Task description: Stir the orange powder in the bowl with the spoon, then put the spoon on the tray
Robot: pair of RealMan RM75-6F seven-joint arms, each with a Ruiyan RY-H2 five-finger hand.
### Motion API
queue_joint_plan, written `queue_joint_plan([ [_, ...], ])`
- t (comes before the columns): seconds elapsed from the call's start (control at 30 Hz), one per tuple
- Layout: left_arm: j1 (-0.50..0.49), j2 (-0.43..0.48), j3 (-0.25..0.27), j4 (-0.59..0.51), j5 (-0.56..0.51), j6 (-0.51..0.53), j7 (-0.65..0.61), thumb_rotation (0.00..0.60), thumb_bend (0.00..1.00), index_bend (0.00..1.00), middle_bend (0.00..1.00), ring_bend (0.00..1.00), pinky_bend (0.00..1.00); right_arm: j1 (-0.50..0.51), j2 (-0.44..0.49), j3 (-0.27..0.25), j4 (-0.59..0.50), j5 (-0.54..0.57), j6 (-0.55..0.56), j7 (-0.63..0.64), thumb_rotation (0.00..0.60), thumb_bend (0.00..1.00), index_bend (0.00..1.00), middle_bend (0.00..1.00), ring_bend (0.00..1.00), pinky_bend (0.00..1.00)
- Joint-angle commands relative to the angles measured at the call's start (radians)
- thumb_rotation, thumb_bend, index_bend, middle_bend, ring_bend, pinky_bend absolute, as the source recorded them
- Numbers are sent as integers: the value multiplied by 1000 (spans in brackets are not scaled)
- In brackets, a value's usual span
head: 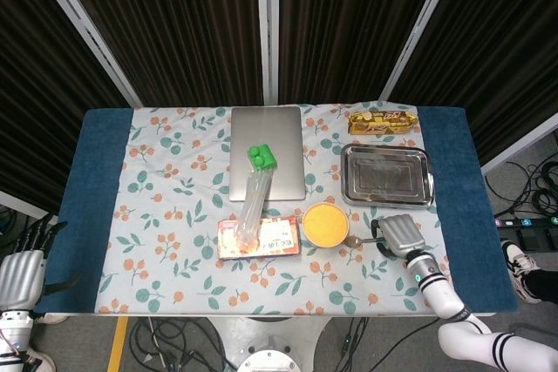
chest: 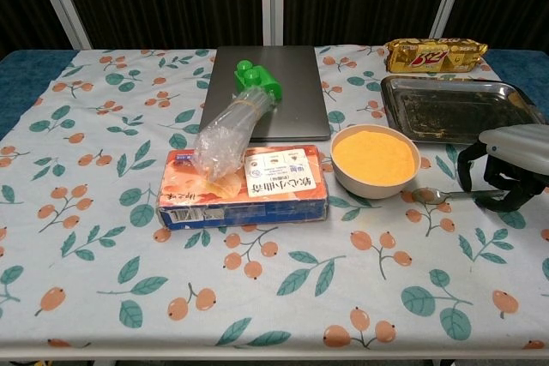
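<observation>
Fingers of the right hand curl apart over the spoon handle beside the bowl, not gripping it.

Right hand over spoon handle — beside orange-powder bowl

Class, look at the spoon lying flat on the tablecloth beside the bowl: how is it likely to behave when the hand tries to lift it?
The spoon looks thin, metal and stiff, so probably light. It lies flat on the cloth, so fingers may struggle to get under it. Its shiny handle may slip in the right hand.
</observation>
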Motion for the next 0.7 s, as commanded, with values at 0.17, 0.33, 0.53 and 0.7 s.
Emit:
queue_joint_plan([
  [0.17,1,-4,0,7,-1,-1,-7,600,128,204,120,77,116,7,-8,-6,6,12,-2,-11,600,316,508,916,964,1000],
  [0.33,3,-6,1,14,-2,1,-14,600,128,204,120,77,116,8,-14,-8,7,16,7,-17,600,331,540,919,964,1000],
  [0.53,6,-4,1,16,0,4,-22,600,128,204,120,77,116,16,6,-6,-14,19,14,-36,600,366,563,924,964,1000],
  [0.7,7,1,1,14,5,9,-24,600,127,204,120,77,116,48,108,2,-113,9,7,-96,600,398,580,925,965,1000],
])
